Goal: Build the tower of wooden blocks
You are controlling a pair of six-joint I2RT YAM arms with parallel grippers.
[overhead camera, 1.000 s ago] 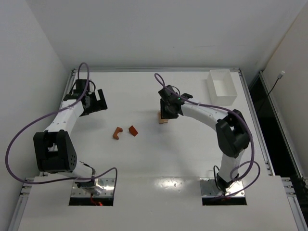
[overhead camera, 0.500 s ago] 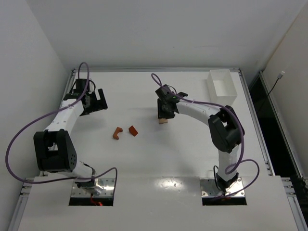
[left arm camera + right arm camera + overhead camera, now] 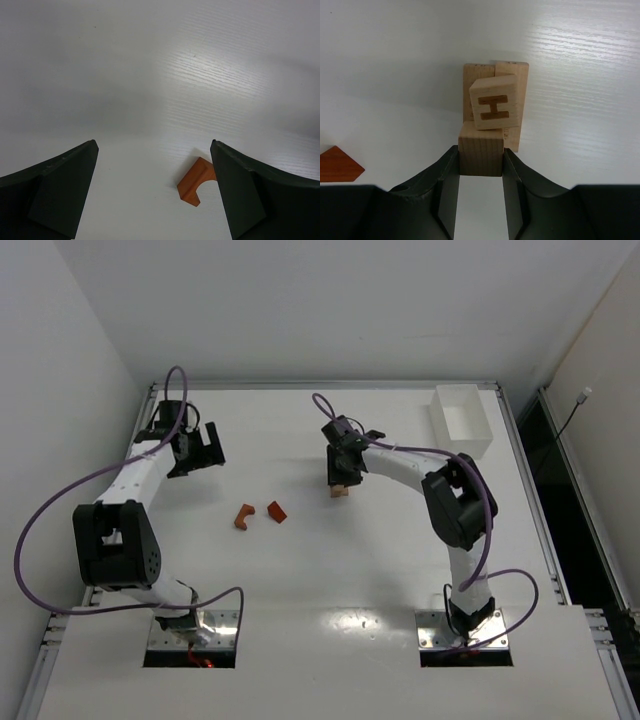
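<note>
My right gripper (image 3: 480, 161) is shut on a pale tan cube (image 3: 480, 156) at the near end of a flat tan plank (image 3: 512, 102). A second tan cube marked H (image 3: 495, 107) rests tilted on the plank, against the held cube. In the top view this gripper (image 3: 340, 480) covers the small stack (image 3: 341, 491) at the table's middle. A reddish-brown arch (image 3: 244, 516) and a reddish-brown wedge (image 3: 276, 511) lie to its left; the wedge shows at the right wrist view's left edge (image 3: 337, 165). My left gripper (image 3: 207, 452) is open and empty at far left, the arch (image 3: 197, 181) by its right finger.
A white rectangular bin (image 3: 461, 423) stands at the back right corner. The table's raised rim (image 3: 320, 387) runs along the back. Purple cables loop off both arms.
The right arm's elbow has swung left and folded closer, with its gripper staying at the tan stack. The left gripper has shifted slightly toward the back. The loose reddish pieces have not moved.
</note>
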